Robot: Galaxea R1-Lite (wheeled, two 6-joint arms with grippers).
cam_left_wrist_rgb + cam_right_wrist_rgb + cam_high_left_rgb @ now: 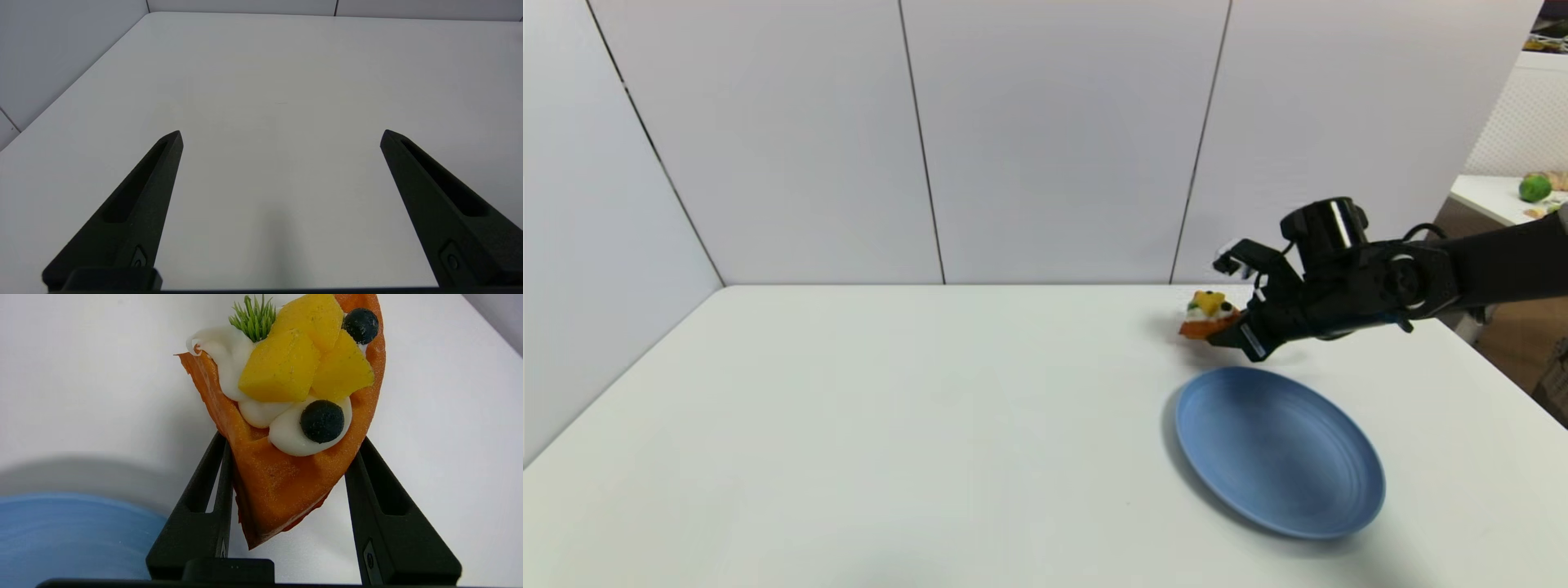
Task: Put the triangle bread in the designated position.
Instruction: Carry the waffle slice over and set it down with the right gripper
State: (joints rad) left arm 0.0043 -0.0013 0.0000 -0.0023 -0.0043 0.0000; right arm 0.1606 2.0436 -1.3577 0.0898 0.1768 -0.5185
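Reaching in from the table's right edge, the right gripper (1235,320) clamps the triangle bread (1207,314) by its narrow tip, held beyond the blue plate (1278,449) near the back wall — the broad white table (890,425) to its left lies open. The wedge is grainy orange with a waffle grid, glossy white cream, yellow fruit chunks, dark berries and a green sprig. Whether it touches the tabletop is unclear. The left gripper (280,136) — fingers spread wide — hovers over bare table.
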